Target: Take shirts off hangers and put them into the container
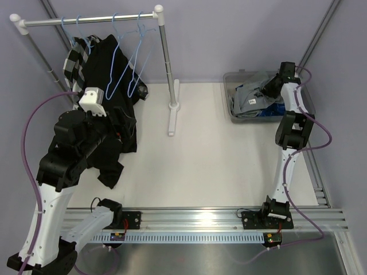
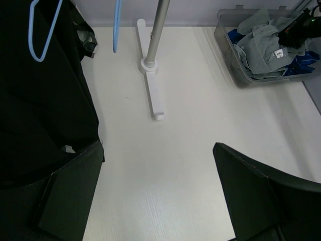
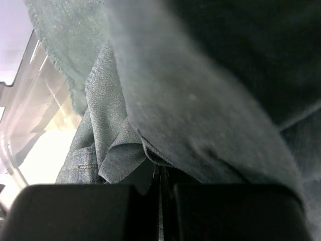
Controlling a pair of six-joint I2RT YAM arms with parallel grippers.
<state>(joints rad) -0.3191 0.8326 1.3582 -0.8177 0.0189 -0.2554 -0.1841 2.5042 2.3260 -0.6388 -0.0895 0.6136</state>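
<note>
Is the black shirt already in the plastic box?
No, the black shirt hangs under the rail on the left, far from the container, which holds grey and blue fabric.

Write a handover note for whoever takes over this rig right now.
Left gripper: open, empty, beside the black shirt.
Right gripper: shut, down in the container against the grey shirt; whether it pinches cloth cannot be told.
Done: grey shirt and blue plaid shirt lie in the container; two hangers hang bare on the rail.
Left: black shirt and checked shirt hang at the rail's left end; take both off and put them in the container.
</note>
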